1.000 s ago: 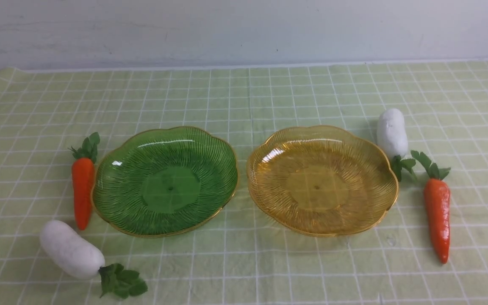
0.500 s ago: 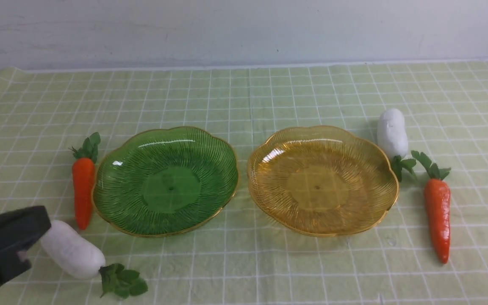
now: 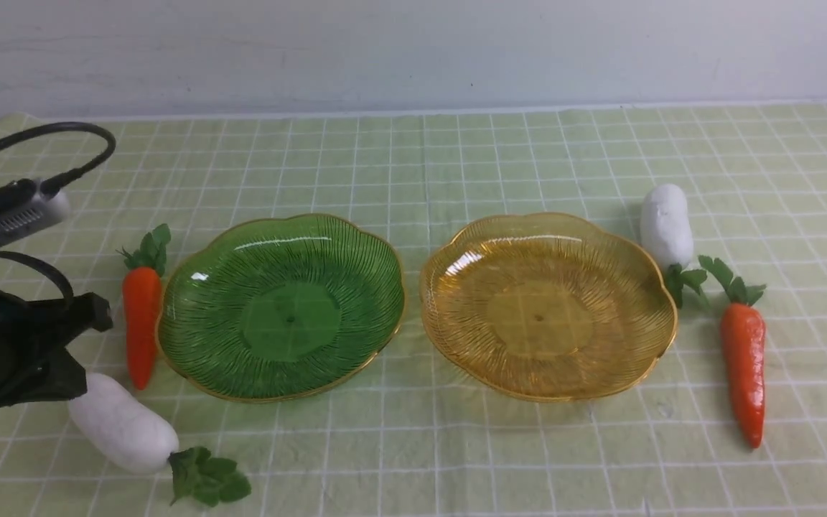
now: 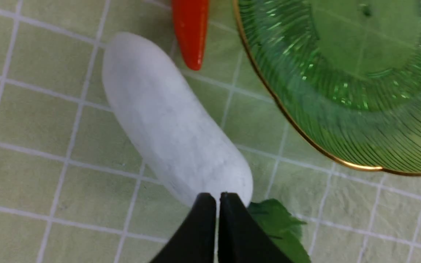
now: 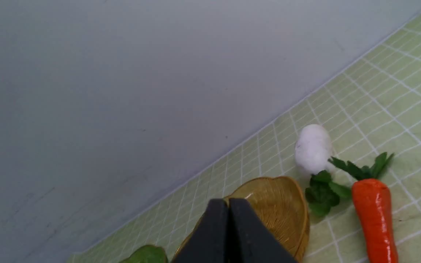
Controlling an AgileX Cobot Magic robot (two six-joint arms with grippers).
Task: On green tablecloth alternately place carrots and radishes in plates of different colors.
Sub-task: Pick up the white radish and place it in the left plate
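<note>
The green tablecloth [image 3: 413, 165] covers the table. The green plate [image 3: 281, 305] and the amber plate [image 3: 546, 305] lie side by side and hold nothing. One carrot [image 3: 141, 323] lies at the green plate's left rim, with a radish [image 3: 123, 424] in front of it. The other radish [image 3: 665, 224] and carrot [image 3: 742, 359] lie right of the amber plate. My left gripper [image 4: 217, 197] is shut and empty, above the near radish [image 4: 174, 120]. Its arm [image 3: 19, 345] is at the left edge. My right gripper [image 5: 228, 202] is shut and empty, out of the front view.
A pale wall [image 3: 413, 50] stands behind the table's far edge. The right wrist view shows the amber plate [image 5: 276, 208], the right radish [image 5: 313, 149] and the right carrot [image 5: 375, 215] from the side. The left wrist view shows the carrot tip [image 4: 191, 29] and the green plate [image 4: 342, 73].
My left arm has come into the front view from the lower left and descended beside the near radish. The vegetables and plates have not moved.
</note>
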